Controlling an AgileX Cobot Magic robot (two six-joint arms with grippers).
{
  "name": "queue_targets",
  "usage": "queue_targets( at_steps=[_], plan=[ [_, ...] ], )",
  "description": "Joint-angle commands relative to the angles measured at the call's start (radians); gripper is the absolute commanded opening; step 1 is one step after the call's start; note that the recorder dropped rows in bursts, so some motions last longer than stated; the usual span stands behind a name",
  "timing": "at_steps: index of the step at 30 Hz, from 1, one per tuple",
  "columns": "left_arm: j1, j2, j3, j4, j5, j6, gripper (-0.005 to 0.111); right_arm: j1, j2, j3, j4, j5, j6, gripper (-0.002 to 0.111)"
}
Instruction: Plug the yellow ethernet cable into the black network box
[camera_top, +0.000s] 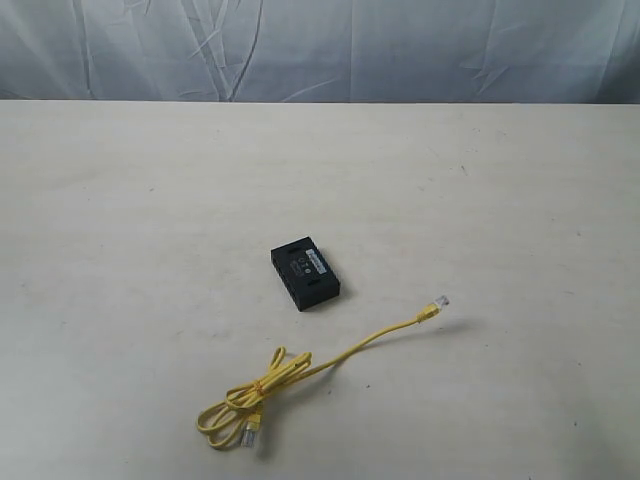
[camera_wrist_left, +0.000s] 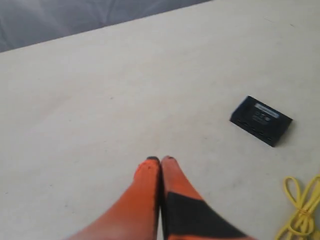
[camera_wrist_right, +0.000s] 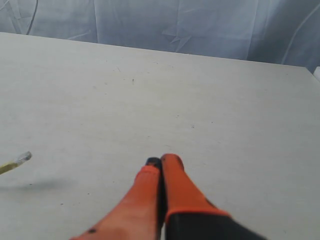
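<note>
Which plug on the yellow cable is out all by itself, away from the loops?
The right-hand plug, ending the stretched-out part; the other plug lies against the coil.

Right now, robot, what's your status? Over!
Left gripper and right gripper shut, both empty. Thin bright-yellow ethernet cable unplugged, loose on the pale table, apart from small flat black network box. Nothing between them.
</note>
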Motion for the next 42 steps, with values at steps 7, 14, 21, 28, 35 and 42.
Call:
queue_targets(
  at_steps=[7, 14, 21, 28, 35, 42],
  plan=[
    [-0.215, 0.291, -0.106, -0.075, 0.007, 0.101, 0.000, -0.004, -0.006, 0.005, -0.002, -0.007, -0.002, 0.000],
    [-0.446, 0.476, -0.198, -0.079, -0.119, 0.101, 0.000, -0.004, -0.006, 0.005, -0.002, -0.007, -0.002, 0.000],
    [-0.601, 0.685, -0.338, -0.074, -0.134, 0.114, 0.000, -0.004, -0.006, 0.005, -0.002, -0.007, -0.002, 0.000],
    [-0.701, 0.870, -0.474, -0.072, -0.128, 0.147, 0.000, -0.004, -0.006, 0.005, -0.002, -0.007, -0.002, 0.000],
    [-0.709, 1.024, -0.633, -0.074, 0.001, 0.152, 0.000, -0.004, -0.006, 0.005, -0.002, -0.007, -0.002, 0.000],
    [-0.709, 1.165, -0.722, -0.152, 0.147, 0.245, 0.000, -0.004, -0.006, 0.005, 0.001, -0.007, -0.002, 0.000]
  ],
)
